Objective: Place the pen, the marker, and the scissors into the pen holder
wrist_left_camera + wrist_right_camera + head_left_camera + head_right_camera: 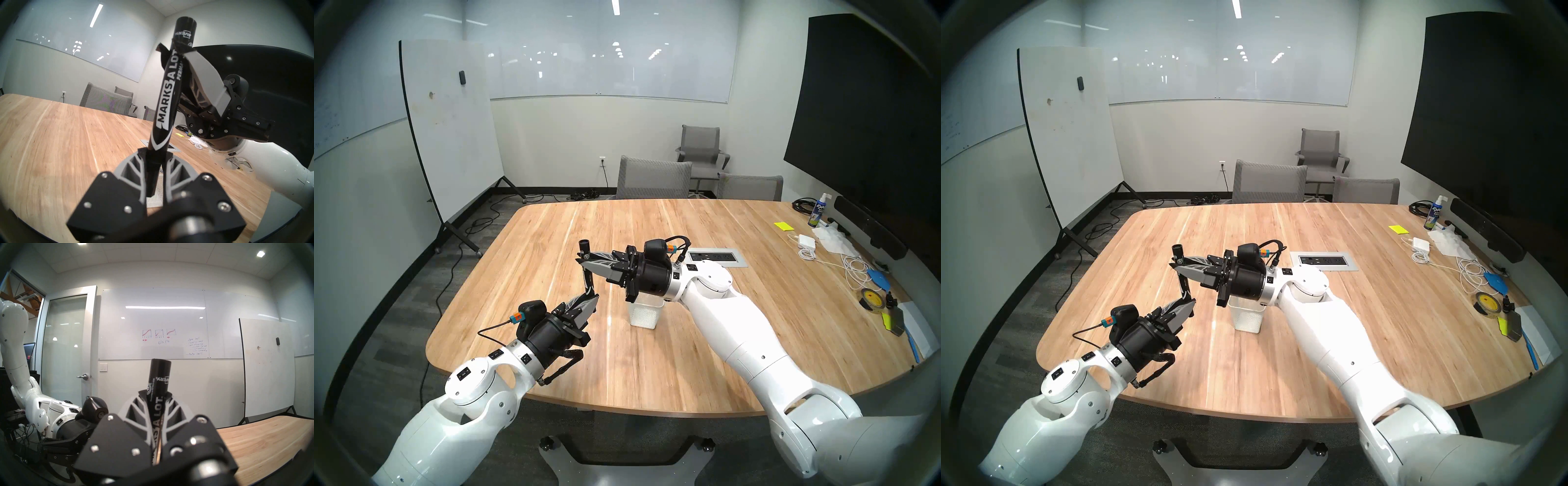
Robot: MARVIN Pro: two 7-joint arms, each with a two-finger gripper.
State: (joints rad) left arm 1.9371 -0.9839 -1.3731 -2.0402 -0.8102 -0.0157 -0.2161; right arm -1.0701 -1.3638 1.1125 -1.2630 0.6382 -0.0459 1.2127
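A thick black marker [586, 276] with white lettering stands nearly upright in the air above the wooden table [551, 339], held at both ends. My left gripper [594, 298] is shut on its lower end, seen close in the left wrist view on the marker [167, 105]. From the right, my right gripper [582, 263] is shut on its upper part, just below the top end [158, 377]. The white mesh pen holder [644, 314] stands on the table under my right wrist, to the right of the marker. The pen and the scissors are out of view.
A grey power-outlet panel [717, 257] is set into the table behind the right arm. Along the right edge lie a spray bottle [817, 214], a white charger [806, 239] with cables, and a tape roll [870, 298]. Grey chairs [653, 176] stand at the far edge.
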